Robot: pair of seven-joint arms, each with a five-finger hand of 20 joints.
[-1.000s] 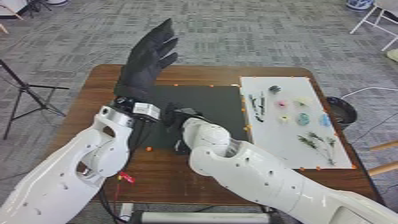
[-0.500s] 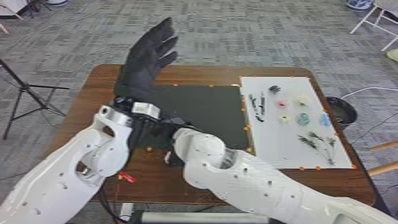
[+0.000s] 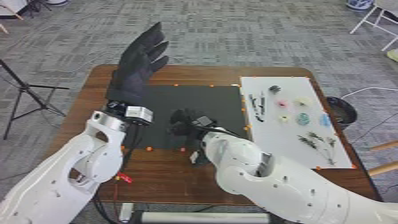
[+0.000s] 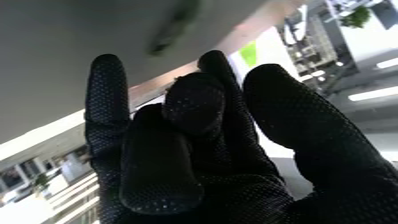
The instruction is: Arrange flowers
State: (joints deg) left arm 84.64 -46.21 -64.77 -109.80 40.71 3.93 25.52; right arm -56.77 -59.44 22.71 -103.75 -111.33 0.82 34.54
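A brown wooden table (image 3: 173,180) spans the middle of the frame, a white rectangular sheet (image 3: 275,142) at right, a black rectangular mat (image 3: 200,94) centrally. The black-gloved left hand (image 3: 131,75), straight-fingered, apparently empty, blocks the mat's left edge; the black-gloved right hand (image 3: 187,122), half open, nothing visible in it, covers mid-mat. Small pastel flowers (image 3: 304,119) lie on the sheet.

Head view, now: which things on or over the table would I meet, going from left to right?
Left hand in black glove → right hand in black glove → small pink flower → oval teal flower → light-blue flower.
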